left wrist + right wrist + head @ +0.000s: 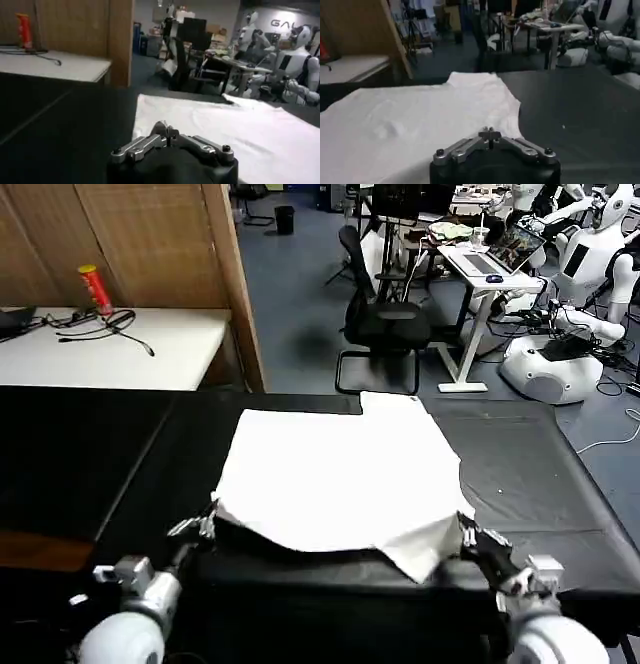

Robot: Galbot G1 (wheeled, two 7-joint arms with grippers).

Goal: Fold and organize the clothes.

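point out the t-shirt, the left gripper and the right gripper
T-shirt (pixel 335 479), head view, middle of the white cloth.
Left gripper (pixel 200 527), head view, fingertips at the near left corner.
Right gripper (pixel 472 536), head view, fingertips at the near right corner.

Robotics lab with office furnishings. Evidence: white humanoid robots (pixel 590 244) standing and lying at the rear; black sled-base office chair (pixel 385 319) on blue-grey carpeted floor (pixel 290 294); white height-adjustable desk (pixel 480 269) carrying an open laptop (pixel 510 249); wooden partition panels (pixel 130 244); black padded work surface (pixel 530 474) in front.
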